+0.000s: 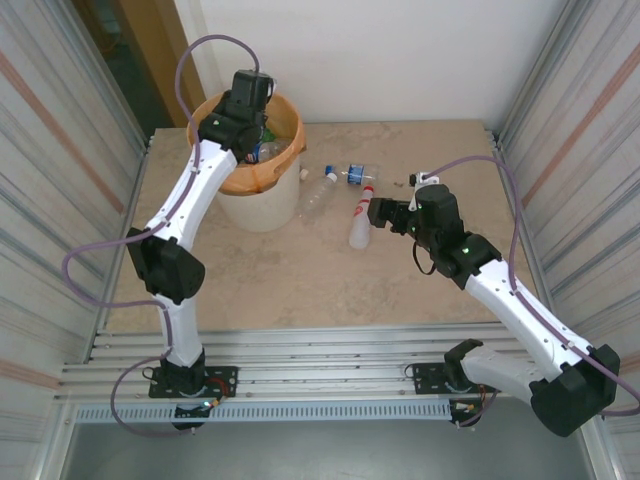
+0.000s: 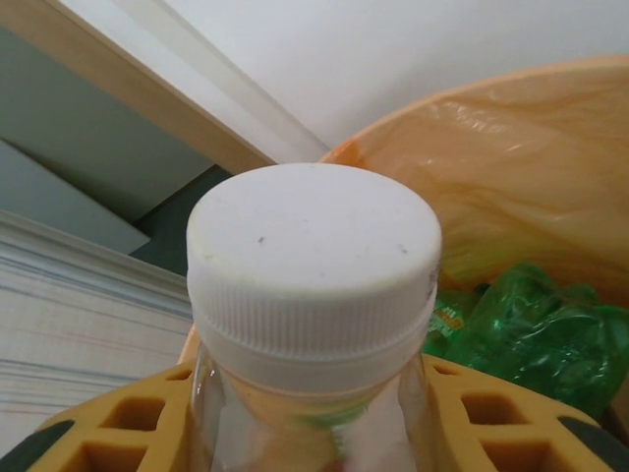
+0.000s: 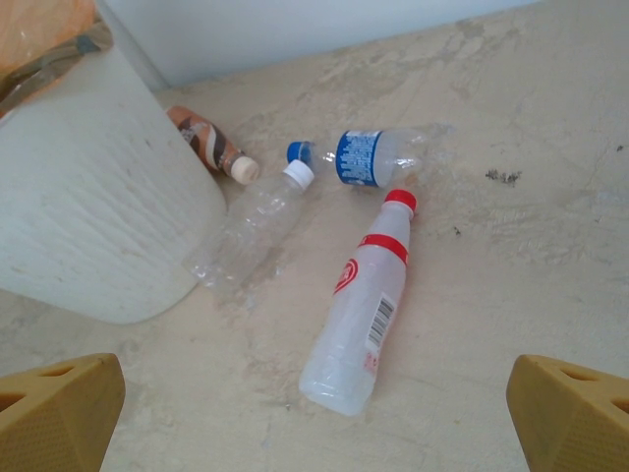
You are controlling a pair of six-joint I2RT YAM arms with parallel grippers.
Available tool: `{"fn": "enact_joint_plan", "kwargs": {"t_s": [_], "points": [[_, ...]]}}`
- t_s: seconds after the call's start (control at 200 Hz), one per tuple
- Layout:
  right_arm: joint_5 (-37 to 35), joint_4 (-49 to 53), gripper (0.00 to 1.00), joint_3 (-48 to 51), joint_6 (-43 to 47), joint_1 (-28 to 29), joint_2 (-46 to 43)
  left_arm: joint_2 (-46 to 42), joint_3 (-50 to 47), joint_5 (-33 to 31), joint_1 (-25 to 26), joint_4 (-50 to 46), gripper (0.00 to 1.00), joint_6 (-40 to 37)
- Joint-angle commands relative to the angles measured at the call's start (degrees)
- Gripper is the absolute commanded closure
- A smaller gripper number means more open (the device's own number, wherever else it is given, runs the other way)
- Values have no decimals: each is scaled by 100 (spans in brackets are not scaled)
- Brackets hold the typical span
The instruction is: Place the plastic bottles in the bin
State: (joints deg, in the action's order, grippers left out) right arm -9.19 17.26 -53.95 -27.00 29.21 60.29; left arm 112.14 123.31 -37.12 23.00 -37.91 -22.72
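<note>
Beige veined stone-look table (image 1: pixel 300 285), white wall behind it, corrugated metal panels on both sides. Left gripper (image 1: pixel 245 108) hangs over the round white bin (image 1: pixel 262 205), with the orange bag liner (image 1: pixel 240 180) folded over its rim. Right gripper (image 1: pixel 372 213) is just beside the red-capped bottle (image 1: pixel 360 228); can't tell the jaw gap from up here.

Left wrist: yellow waffle-moulded fingers (image 2: pixel 108 438) pinch the held bottle (image 2: pixel 314 265), clear body, ribbed white cap. Beyond the jaws are the glossy wrinkled liner and crushed green bottles (image 2: pixel 536 334) inside the bin.

Right wrist: yellow textured fingertips (image 3: pixel 59 413) spread wide. Ahead of the jaws, lying flat on the table: frosted red-capped bottle with barcode label, crumpled clear bottle (image 3: pixel 251 231) with white cap, blue-label bottle (image 3: pixel 373 157), and brown bottle (image 3: pixel 201 138) just beside the bin wall.
</note>
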Motion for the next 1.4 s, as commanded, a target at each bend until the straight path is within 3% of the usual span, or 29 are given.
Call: {"fn": "enact_joint_plan", "kwargs": {"t_s": [0.0, 0.155, 0.271, 0.366, 0.902, 1.067, 1.297, 1.398], "points": [[14, 4, 2, 96, -131, -21, -7, -9, -119, -269, -53, -67, 76, -41], [14, 5, 2, 98, -132, -21, -22, -14, -122, -102, -68, -238, 61, 126], [14, 18, 2, 96, -113, -21, -35, -56, -88, 172, -68, -363, 38, 294], [5, 24, 2, 97, -116, -21, -43, -99, -17, 406, -67, -503, 30, 466], [-30, 378, 2, -166, -306, -29, 363, -874, -238, 1772, -42, -709, 24, 1484], [72, 799, 2, -467, -539, -38, 931, -1401, -575, 2070, 62, -576, 20, 1854], [440, 1338, 2, -1045, -796, -47, 2085, -2399, -1581, 2133, 545, -71, 2, 2225], [486, 1528, 2, -1315, -824, -67, 2555, -2903, -2188, 2215, 739, 255, 1, 2492]]}}
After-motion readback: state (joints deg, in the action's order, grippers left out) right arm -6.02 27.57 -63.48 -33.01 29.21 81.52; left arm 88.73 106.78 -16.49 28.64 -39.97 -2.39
